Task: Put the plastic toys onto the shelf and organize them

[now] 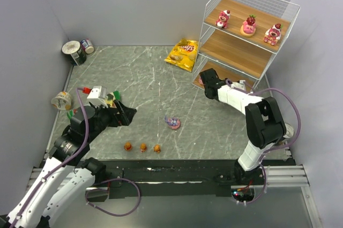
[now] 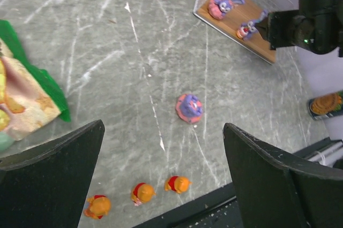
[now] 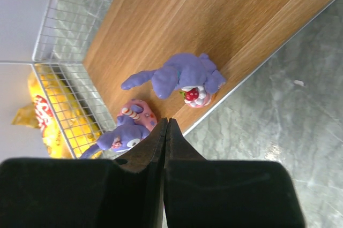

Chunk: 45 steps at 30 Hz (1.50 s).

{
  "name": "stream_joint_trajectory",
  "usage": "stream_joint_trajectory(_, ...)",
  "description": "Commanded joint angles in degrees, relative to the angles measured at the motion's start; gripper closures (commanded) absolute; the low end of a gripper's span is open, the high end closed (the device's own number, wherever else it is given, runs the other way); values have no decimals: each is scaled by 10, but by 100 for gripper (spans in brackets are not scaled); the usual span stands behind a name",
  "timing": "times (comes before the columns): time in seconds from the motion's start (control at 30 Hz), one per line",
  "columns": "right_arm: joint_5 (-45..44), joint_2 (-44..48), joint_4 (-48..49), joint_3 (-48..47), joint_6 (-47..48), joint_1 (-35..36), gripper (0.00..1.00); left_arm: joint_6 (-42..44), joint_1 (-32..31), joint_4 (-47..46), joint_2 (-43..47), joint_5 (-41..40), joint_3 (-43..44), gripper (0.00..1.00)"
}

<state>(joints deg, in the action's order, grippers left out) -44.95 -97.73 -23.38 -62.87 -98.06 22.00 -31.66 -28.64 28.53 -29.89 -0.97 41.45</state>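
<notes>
1. Top external view: the shelf (image 1: 244, 51) stands at the far right of the table (image 1: 150, 89). Three strawberry toys (image 1: 248, 25) sit in a row on its top board, and the middle board looks bare. A lone purple toy (image 1: 172, 123) rests out on the table, well apart from the shelf. Three orange toys (image 1: 143, 146) line up near the front edge. The left gripper (image 1: 126, 114) hovers to the left of the lone purple toy. The right gripper (image 1: 205, 81) reaches to the front of the bottom board (image 1: 199, 84).

2. Left wrist view: the left fingers (image 2: 53, 174) are spread wide with nothing between them. The lone purple toy shows on the table in the gap beyond them, and the orange row lies nearer the camera. These look to me like small hard plastic pieces: light, stiff, glossy and lumpy. I would guess they can squirt out of a pinch. The safest hold is probably low across the round base, not on the thin ears.

3. Right wrist view: the right fingers (image 3: 161, 147) are pressed flat together and pinch nothing. Their tips sit at the front lip of the bottom board, just beside two purple toys (image 3: 182, 78). One of these is close to the edge, and the other is partly hidden behind the fingers. I cannot tell whether they stand upright. A yellow chip bag (image 3: 53, 126) shows through the wire side.
</notes>
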Motion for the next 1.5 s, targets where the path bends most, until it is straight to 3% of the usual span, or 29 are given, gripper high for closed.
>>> stream_joint_trajectory(0.0,-28,-25,-81,-40,9,2,100,13,31,-14,-5,32,-2,1)
stream_joint_trajectory(0.4,-63,-58,-177,-91,-30,16,100,10,32,-16,-15,31,-5,1)
stream_joint_trajectory(0.53,-70,-48,-154,-77,-3,20,100,12,33,-16,-16,29,-7,1)
stream_joint_trajectory(0.63,-68,-17,-116,-54,52,28,100,17,33,-21,-26,31,-7,1)
stream_joint_trajectory(0.77,-34,67,-30,2,227,42,100,0,33,-28,-64,54,5,1)
stream_joint_trajectory(0.9,40,215,13,63,339,45,100,-81,32,-129,-100,132,-9,7)
stream_joint_trajectory(0.93,64,241,35,88,400,45,100,-122,32,-185,-119,140,-15,12)
stream_joint_trajectory(1.0,125,313,41,100,429,52,96,-167,16,-248,-160,125,-25,20)
stream_joint_trajectory(1.17,225,410,-22,72,516,62,87,-215,-47,-391,-298,110,18,26)
stream_joint_trajectory(1.47,380,583,-97,16,618,71,77,-282,-115,-500,-634,120,247,36)
